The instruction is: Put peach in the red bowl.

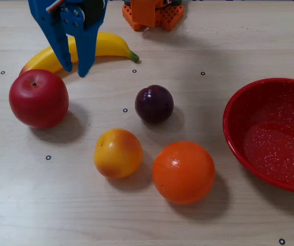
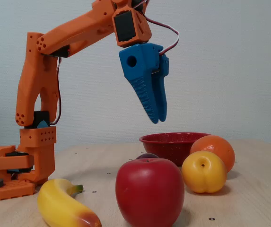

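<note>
Peach, one, sits on the bench; one red bowl right; pincer spread, pinching nothing.

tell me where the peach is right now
In the fixed view from above, the peach sits on the table left of centre, just left of the orange, below the plum and right of the apple.

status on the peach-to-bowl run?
Done: nothing placed; the red bowl is empty. In hand: nothing. The gripper hangs in the air above the banana, jaws slightly apart. Left: the peach sits untouched on the table beside the orange; grasp, carry, drop.
</note>
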You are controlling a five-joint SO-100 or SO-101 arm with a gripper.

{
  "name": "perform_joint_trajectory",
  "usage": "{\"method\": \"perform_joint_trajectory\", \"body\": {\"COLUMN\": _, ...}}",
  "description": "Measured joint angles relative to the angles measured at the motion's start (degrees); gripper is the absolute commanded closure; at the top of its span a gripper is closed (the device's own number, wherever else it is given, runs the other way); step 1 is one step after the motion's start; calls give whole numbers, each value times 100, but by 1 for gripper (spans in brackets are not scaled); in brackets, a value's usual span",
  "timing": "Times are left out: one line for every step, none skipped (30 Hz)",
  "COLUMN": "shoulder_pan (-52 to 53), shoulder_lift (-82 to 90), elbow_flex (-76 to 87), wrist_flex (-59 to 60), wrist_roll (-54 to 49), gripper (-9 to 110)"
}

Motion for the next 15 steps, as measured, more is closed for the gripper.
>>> {"method": "perform_joint_trajectory", "body": {"shoulder_pan": 0, "shoulder_lift": -44, "elbow_flex": -44, "wrist_flex": 9, "wrist_roll": 0, "gripper": 84}}
{"method": "perform_joint_trajectory", "body": {"shoulder_pan": 0, "shoulder_lift": -123, "elbow_flex": -53, "wrist_flex": 9, "wrist_roll": 9, "gripper": 82}}
{"method": "perform_joint_trajectory", "body": {"shoulder_pan": 0, "shoulder_lift": -158, "elbow_flex": -53, "wrist_flex": 9, "wrist_roll": 9, "gripper": 79}}
{"method": "perform_joint_trajectory", "body": {"shoulder_pan": 0, "shoulder_lift": -220, "elbow_flex": -53, "wrist_flex": 9, "wrist_roll": 0, "gripper": 77}}
{"method": "perform_joint_trajectory", "body": {"shoulder_pan": 0, "shoulder_lift": -246, "elbow_flex": -53, "wrist_flex": 9, "wrist_roll": -44, "gripper": 76}}
{"method": "perform_joint_trajectory", "body": {"shoulder_pan": 0, "shoulder_lift": -281, "elbow_flex": -53, "wrist_flex": 9, "wrist_roll": -88, "gripper": 73}}
{"method": "perform_joint_trajectory", "body": {"shoulder_pan": 9, "shoulder_lift": -290, "elbow_flex": -53, "wrist_flex": 9, "wrist_roll": -105, "gripper": 71}}
{"method": "perform_joint_trajectory", "body": {"shoulder_pan": 9, "shoulder_lift": -325, "elbow_flex": -53, "wrist_flex": 9, "wrist_roll": -114, "gripper": 68}}
{"method": "perform_joint_trajectory", "body": {"shoulder_pan": 9, "shoulder_lift": -334, "elbow_flex": -53, "wrist_flex": 9, "wrist_roll": -158, "gripper": 66}}
{"method": "perform_joint_trajectory", "body": {"shoulder_pan": 18, "shoulder_lift": -378, "elbow_flex": -62, "wrist_flex": 9, "wrist_roll": -202, "gripper": 64}}
{"method": "perform_joint_trajectory", "body": {"shoulder_pan": 18, "shoulder_lift": -422, "elbow_flex": -62, "wrist_flex": 0, "wrist_roll": -211, "gripper": 64}}
{"method": "perform_joint_trajectory", "body": {"shoulder_pan": 18, "shoulder_lift": -483, "elbow_flex": -62, "wrist_flex": -9, "wrist_roll": -229, "gripper": 63}}
{"method": "perform_joint_trajectory", "body": {"shoulder_pan": 18, "shoulder_lift": -563, "elbow_flex": -62, "wrist_flex": -26, "wrist_roll": -229, "gripper": 62}}
{"method": "perform_joint_trajectory", "body": {"shoulder_pan": 18, "shoulder_lift": -615, "elbow_flex": -62, "wrist_flex": -88, "wrist_roll": -229, "gripper": 62}}
{"method": "perform_joint_trajectory", "body": {"shoulder_pan": 18, "shoulder_lift": -668, "elbow_flex": -62, "wrist_flex": -193, "wrist_roll": -229, "gripper": 62}}
